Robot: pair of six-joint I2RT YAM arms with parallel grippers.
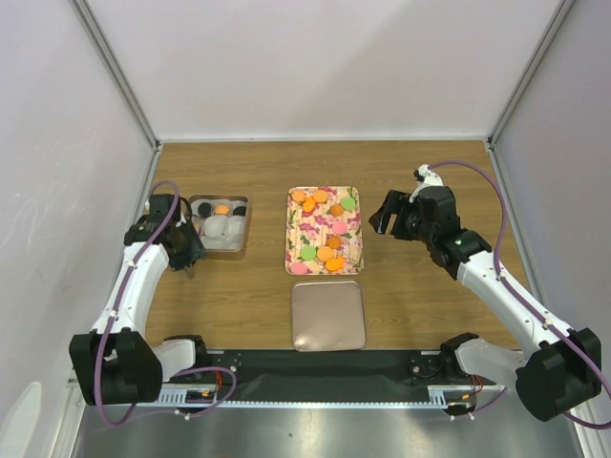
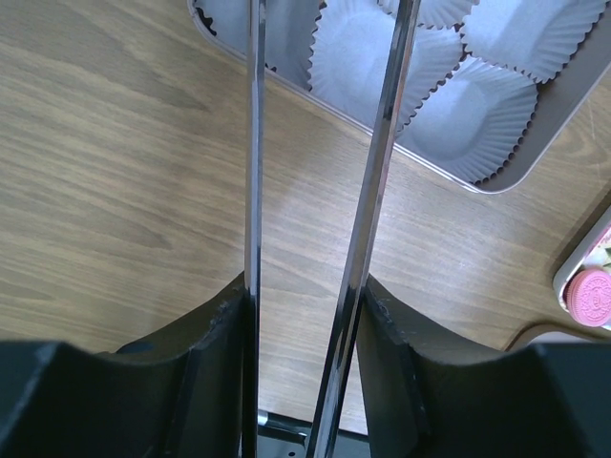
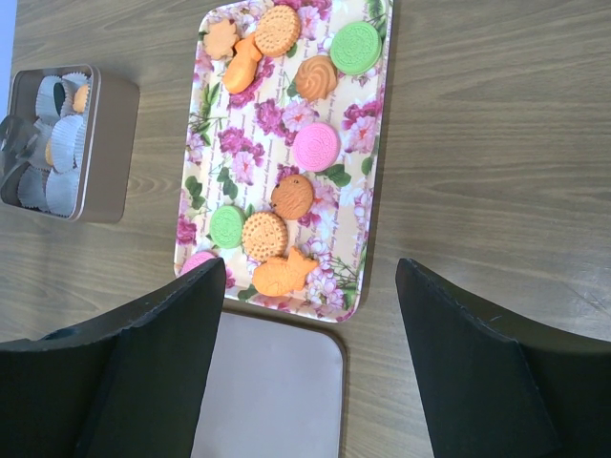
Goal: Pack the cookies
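Note:
Several cookies (image 1: 325, 253), orange, green and pink, lie on the floral tray (image 1: 320, 227) at mid table; they also show in the right wrist view (image 3: 264, 236). An orange cookie (image 1: 221, 209) and black ones sit in paper cups in the metal tin (image 1: 196, 202) at the left. My left gripper (image 1: 188, 250) is beside the tin's left side. In its wrist view the left gripper (image 2: 305, 286) grips metal tongs (image 2: 377, 172), whose blades are spread and empty and reach over the white cups (image 2: 477, 114). My right gripper (image 1: 380, 218) hovers right of the tray, open and empty (image 3: 310, 286).
The plain square lid (image 1: 328, 315) lies flat just in front of the tray, also in the right wrist view (image 3: 277, 391). A pink cookie (image 2: 590, 296) on the tray corner shows at the left wrist view's right edge. White walls enclose the table on three sides.

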